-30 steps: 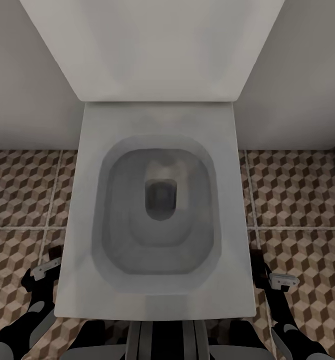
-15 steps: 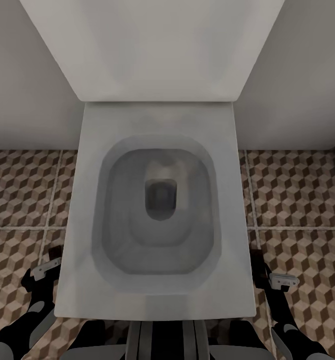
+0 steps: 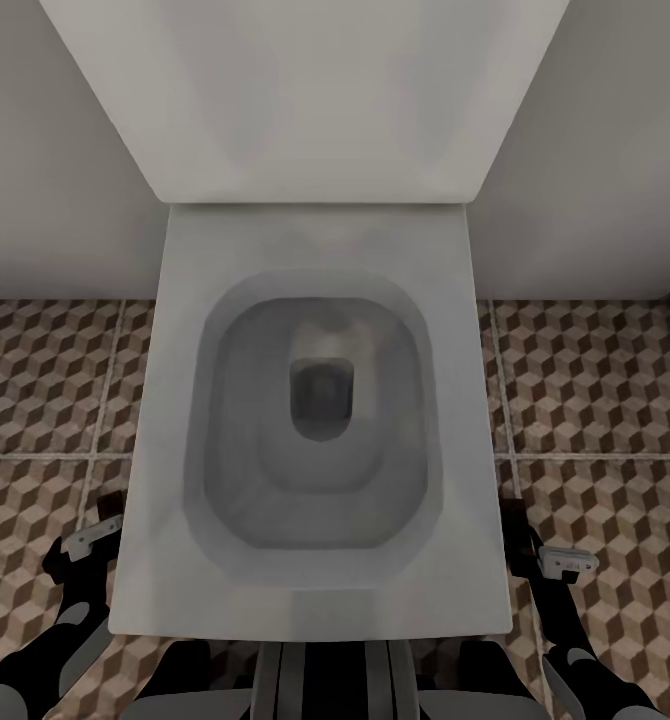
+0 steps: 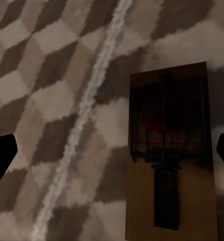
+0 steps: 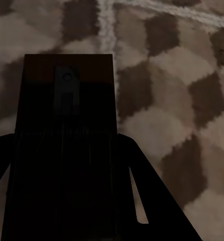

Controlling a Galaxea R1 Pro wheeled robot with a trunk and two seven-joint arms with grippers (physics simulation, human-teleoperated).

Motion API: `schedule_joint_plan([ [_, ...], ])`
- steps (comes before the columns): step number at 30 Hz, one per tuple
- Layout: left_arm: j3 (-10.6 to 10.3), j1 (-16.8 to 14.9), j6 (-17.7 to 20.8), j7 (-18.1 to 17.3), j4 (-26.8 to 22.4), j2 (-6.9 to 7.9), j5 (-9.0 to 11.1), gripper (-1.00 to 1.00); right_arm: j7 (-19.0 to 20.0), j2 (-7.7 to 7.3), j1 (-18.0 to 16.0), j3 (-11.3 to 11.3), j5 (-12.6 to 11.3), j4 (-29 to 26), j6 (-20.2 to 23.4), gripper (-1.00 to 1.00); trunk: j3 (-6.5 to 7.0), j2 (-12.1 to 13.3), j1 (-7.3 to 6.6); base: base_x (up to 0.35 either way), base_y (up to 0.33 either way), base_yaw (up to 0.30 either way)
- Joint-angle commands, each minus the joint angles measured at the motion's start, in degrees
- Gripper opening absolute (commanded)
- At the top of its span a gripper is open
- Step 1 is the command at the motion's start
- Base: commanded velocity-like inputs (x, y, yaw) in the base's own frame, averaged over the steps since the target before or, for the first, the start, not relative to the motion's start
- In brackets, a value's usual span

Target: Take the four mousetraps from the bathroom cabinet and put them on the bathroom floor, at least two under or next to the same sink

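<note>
Tan mousetrap (image 4: 167, 150) lies on the tiled floor (image 4: 41, 75) left of the toilet (image 3: 315, 400), lengthwise between the wide-spread left claw (image 4: 114, 153), nearer one finger; the right claw (image 5: 67, 170) straddles a second mousetrap (image 5: 67, 100), though I cannot tell whether it grips it.

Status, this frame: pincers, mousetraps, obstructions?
Left pincer open over a mousetrap lying on the bathroom floor. Right pincer at second mousetrap, grip unclear. Toilet dead ahead.

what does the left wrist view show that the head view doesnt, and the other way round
Left wrist view: a mousetrap lying flat on the tiles between the left gripper's spread fingers. Head view: an open toilet, its raised lid, the grey wall, and both arms low beside the bowl, including the right gripper. Shared: the cube-patterned bathroom floor.
</note>
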Motion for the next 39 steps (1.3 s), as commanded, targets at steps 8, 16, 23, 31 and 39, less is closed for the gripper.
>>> schedule_joint_plan([
  [8, -0.5, 0.0, -0.2, 0.5, 0.0, 0.07, 0.3, 1.0, 0.1, -0.04, 0.0, 0.4, -0.7, 0.0, -0.2, 1.0, -0.03, 0.0, -0.01, 0.0, 0.0, 0.0],
  [16, -0.5, 0.0, -0.2, 0.5, 0.0, 0.1, 0.3, 1.0, 0.1, -0.04, 0.0, 0.4, -0.7, 0.0, -0.2, 1.0, -0.03, 0.0, -0.01, 0.0, 0.0, 0.0],
  [23, -0.5, 0.0, -0.2, 0.4, 0.0, 0.08, 0.3, 1.0, 0.1, -0.04, 0.0, 0.4, -0.7, 0.0, -0.2, 1.0, -0.03, 0.0, -0.01, 0.0, 0.0, 0.0],
  [31, -0.6, 0.0, -0.3, 0.2, 0.0, 0.13, 0.4, 1.0, 0.1, -0.04, 0.0, 0.4, -0.7, 0.0, -0.2, 1.0, -0.03, 0.0, -0.01, 0.0, 0.0, 0.0],
  [39, -0.6, 0.0, -0.3, 0.2, 0.0, 0.02, 0.4, 1.0, 0.1, -0.04, 0.0, 0.4, -0.7, 0.0, -0.2, 1.0, -0.03, 0.0, -0.01, 0.0, 0.0, 0.0],
])
